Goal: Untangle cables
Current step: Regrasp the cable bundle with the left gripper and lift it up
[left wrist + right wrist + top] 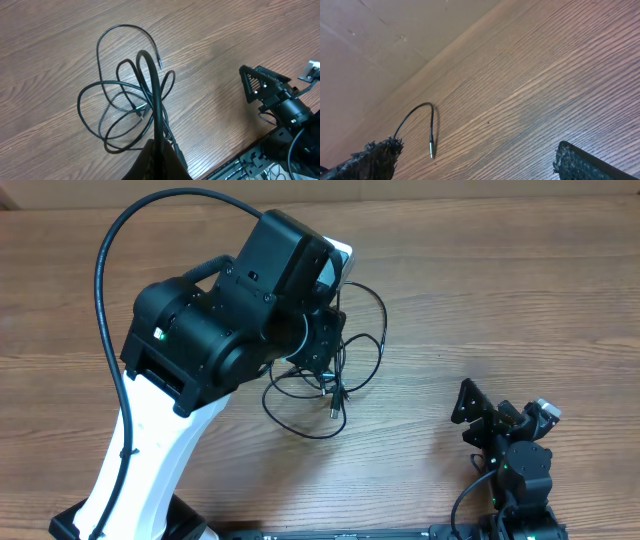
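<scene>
Left gripper: fingers pressed together, pinching a doubled strand of the cables right at the tips. The strand runs straight out ahead of the fingers, so its long axis is in line with the gripper, and it ends in a narrow hairpin bend. The rest of the tangle spreads just ahead and to one side of that strand: several overlapping loops hanging below the raised gripper, with a plug sitting at the crossing near the middle. One free end curls off at the far edge of the loops.

Right gripper: jaws spread wide, nothing between them, parked low near its base. The tangle lies well apart from it, to its left and a little forward. Its wrist view shows only one short cable tail with a plug tip, ahead of the left finger, plus bare wood.

Judgement: the left arm is the near one and already has the bundle. The coming move turns on the right gripper reaching leftward to a loop or a free end, so the two can pull along the strand axis.
</scene>
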`<state>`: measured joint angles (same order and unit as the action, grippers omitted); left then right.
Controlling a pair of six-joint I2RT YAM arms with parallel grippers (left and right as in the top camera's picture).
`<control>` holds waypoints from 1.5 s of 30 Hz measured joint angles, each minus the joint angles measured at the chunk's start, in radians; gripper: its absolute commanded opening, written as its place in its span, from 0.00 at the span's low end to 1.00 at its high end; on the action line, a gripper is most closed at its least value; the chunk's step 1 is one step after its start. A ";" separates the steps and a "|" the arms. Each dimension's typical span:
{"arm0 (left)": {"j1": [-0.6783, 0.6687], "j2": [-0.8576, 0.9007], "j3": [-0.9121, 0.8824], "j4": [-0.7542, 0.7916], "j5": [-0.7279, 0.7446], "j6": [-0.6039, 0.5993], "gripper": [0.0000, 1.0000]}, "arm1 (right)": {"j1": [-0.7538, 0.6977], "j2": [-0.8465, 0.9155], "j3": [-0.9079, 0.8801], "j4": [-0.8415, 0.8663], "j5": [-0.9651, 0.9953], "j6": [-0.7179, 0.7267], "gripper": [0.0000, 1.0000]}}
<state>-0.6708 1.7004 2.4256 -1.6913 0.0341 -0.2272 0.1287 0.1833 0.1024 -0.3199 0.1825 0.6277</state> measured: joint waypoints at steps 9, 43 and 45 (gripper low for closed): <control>0.000 0.000 -0.017 0.000 0.004 0.000 0.04 | 0.000 0.000 0.000 -0.002 0.001 0.000 1.00; -0.002 0.026 -0.092 0.035 0.097 0.438 0.04 | 0.000 0.000 0.000 -0.002 0.001 0.000 1.00; -0.002 0.027 -0.092 0.071 0.026 0.384 0.04 | 0.000 0.000 0.000 -0.003 0.001 0.000 1.00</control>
<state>-0.6727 1.7271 2.3341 -1.6207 0.0605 0.1566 0.1287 0.1833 0.1024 -0.3225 0.1833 0.6281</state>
